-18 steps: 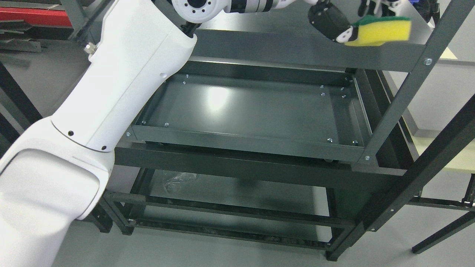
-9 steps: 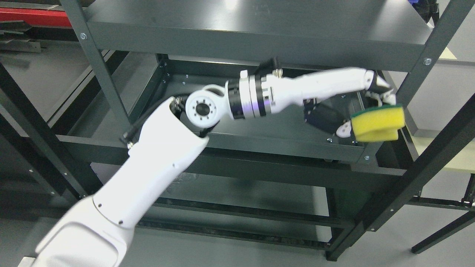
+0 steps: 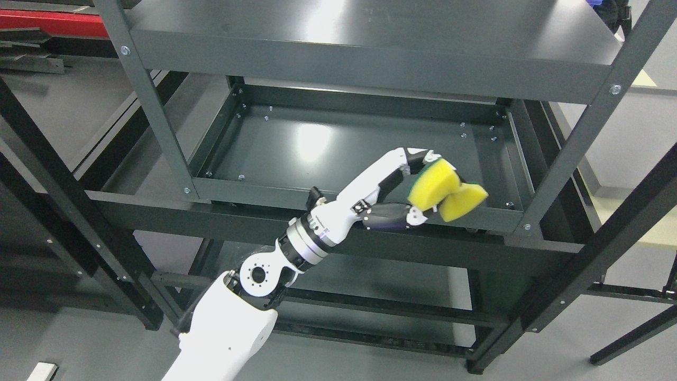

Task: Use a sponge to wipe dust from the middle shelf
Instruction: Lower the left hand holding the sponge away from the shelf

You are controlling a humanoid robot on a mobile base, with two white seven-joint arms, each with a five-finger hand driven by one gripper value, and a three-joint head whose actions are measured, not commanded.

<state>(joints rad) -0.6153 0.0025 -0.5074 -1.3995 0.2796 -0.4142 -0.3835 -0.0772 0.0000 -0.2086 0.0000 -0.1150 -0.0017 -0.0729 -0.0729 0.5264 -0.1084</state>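
Sponge [image 3: 447, 191] wiping is what I am setting up for, and I am working through the scene from the left side across. Along the left edge of the rack, the upright post [image 3: 145, 100] is standing clear of my arm, which is coming up from the bottom edge left of the middle. My forearm is crossing over the front rim of the middle shelf [image 3: 328, 153], near the middle of that rim. Further right, my left hand [image 3: 410, 198] is pinching the sponge: my fingers [image 3: 410, 159] are pressing from above and the thumb from below, so the yellow foam is folding into two lobes with the green scouring face turned away toward the back. The sponge is sitting above the shelf's front right area, close to the front rim; whether it is touching the shelf floor I cannot tell from this angle. My right arm is not showing anywhere.

I am judging the wiping as barely begun, since most of the shelf floor is lying bare to the left and behind the sponge.

What is worrying me: the pinch is squeezing the foam so hard that only a folded edge may be meeting the metal, leaving dust behind. Sweeping right could also be catching the sponge on the right wall or the bolt heads [image 3: 492, 138] near the back right corner, tugging it out of my grip. Lifting too high would be knocking my knuckles against the top shelf [image 3: 370, 58] overhead.
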